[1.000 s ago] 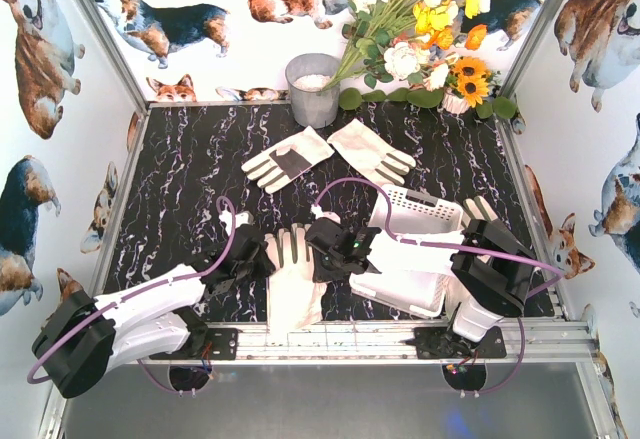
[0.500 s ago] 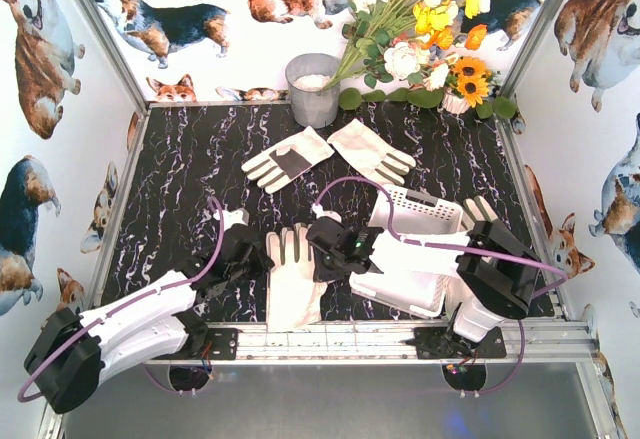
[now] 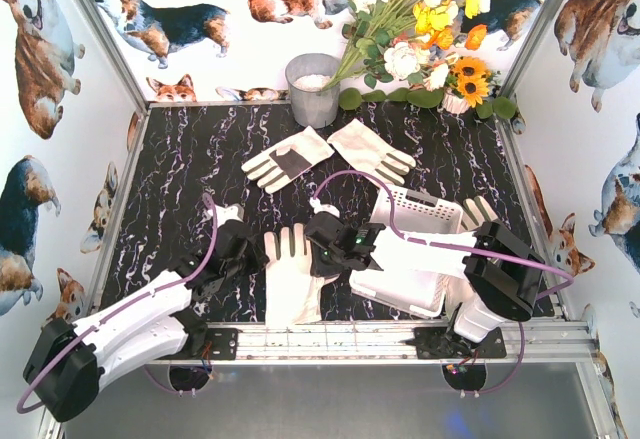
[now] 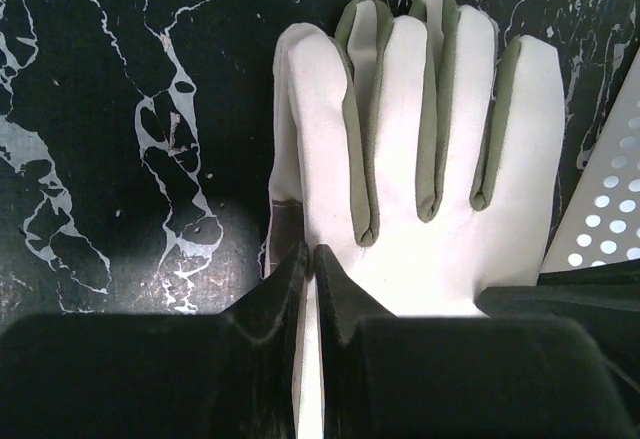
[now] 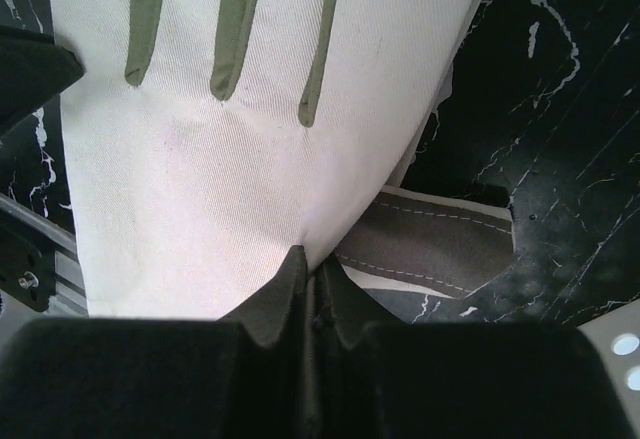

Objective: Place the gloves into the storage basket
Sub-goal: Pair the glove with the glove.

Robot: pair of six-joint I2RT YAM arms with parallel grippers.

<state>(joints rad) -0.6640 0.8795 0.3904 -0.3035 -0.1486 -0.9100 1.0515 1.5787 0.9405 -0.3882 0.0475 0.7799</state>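
A cream-white fabric work glove [image 3: 293,284] lies flat, plain side up, on the black, white-veined marble-pattern worktop [image 3: 180,169], just left of the white perforated plastic storage basket [image 3: 420,209]. Both arms meet over it. The left claw [image 4: 312,256] is closed to a sliver on the glove's left edge, with a thin strip of cloth showing between its jaws. The right claw [image 5: 307,259] is pinched tight on the edge nearest the basket. Gripping both sides probably stops the limp cloth from folding when it is lifted across.

The weave is a fine twill, soft and floppy, with olive-grey strips lining the gaps between the fingers. The right wrist view shows part of the same glove [image 5: 440,249] underneath, with a grey-brown stitched patch. I cannot tell whether the pinch catches one layer or two. A patched glove [image 3: 288,157] and a plain glove [image 3: 370,151] lie side by side well behind, near a grey metal bucket [image 3: 312,89].
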